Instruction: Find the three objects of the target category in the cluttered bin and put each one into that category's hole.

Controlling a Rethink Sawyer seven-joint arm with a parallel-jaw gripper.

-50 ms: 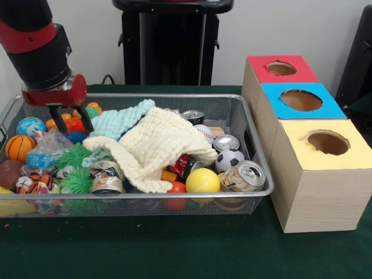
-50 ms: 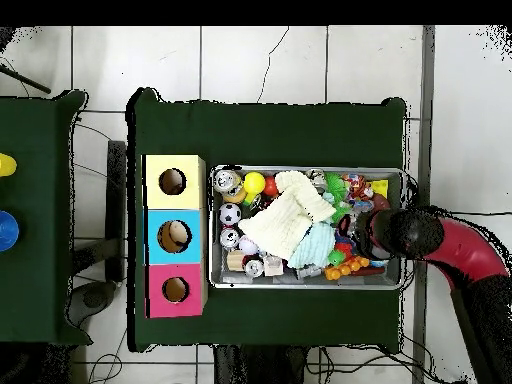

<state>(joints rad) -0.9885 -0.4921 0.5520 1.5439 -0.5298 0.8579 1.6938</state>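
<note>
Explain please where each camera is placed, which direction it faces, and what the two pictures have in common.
Front view: sits low across the table, facing the wire bin and three boxes; the red and black arm enters top left, gripper lowered among the toys, fingers apart.
Overhead view: sits above, looking straight down on the green table; the arm reaches in from the right over the bin's right end.
Both show the bin, the cream cloth, the yellow ball, and the yellow box, blue box and red box.

Arm (image 1: 34,43): thick black cylinder with red bands; silver collar, red plate, two thin black fingers (image 1: 86,119) beneath.
</note>
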